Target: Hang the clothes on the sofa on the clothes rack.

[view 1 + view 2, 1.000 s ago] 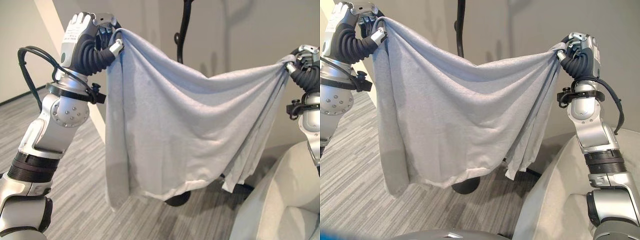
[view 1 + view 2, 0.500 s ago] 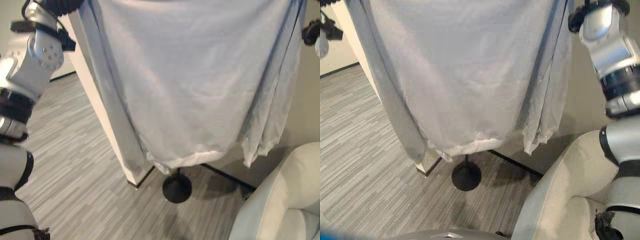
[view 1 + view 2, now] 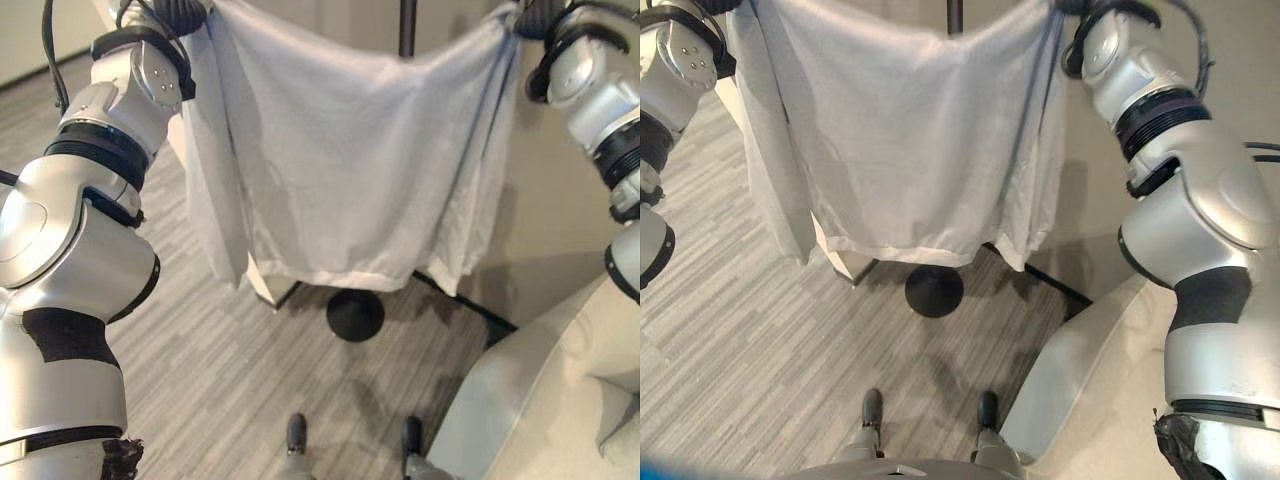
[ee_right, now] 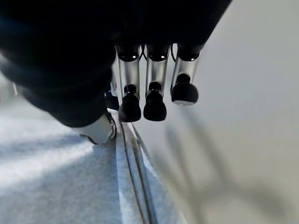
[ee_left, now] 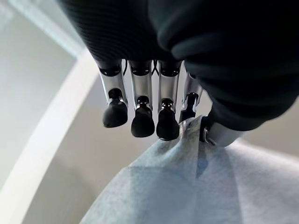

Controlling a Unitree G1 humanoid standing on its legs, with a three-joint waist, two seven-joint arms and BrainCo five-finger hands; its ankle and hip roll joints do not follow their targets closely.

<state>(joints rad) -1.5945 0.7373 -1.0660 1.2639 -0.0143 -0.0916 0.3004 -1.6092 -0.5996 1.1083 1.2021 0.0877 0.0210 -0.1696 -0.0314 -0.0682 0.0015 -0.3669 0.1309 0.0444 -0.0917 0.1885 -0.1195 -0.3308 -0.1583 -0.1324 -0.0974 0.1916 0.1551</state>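
Note:
A pale grey cloth (image 3: 340, 170) hangs spread out between my two raised hands, its hem well above the floor. My left hand (image 5: 141, 122) pinches one top corner of the cloth (image 5: 187, 186) between thumb and a finger. My right hand (image 4: 154, 108) pinches the other corner of the cloth (image 4: 70, 186) the same way. The black pole of the clothes rack (image 3: 407, 25) rises just behind the cloth's top edge. Its round black base (image 3: 355, 315) stands on the floor under the hem.
A light sofa (image 3: 530, 400) fills the lower right, close to my right arm. A white wall column (image 3: 268, 288) stands behind the cloth at the left. A black rail (image 3: 460, 305) runs along the wall's foot. Grey striped carpet (image 3: 230, 380) lies in front.
The camera has tipped down, so the floor and rack base show. Both hands still hold the cloth, which now hangs less slack and close in front of the rack pole.

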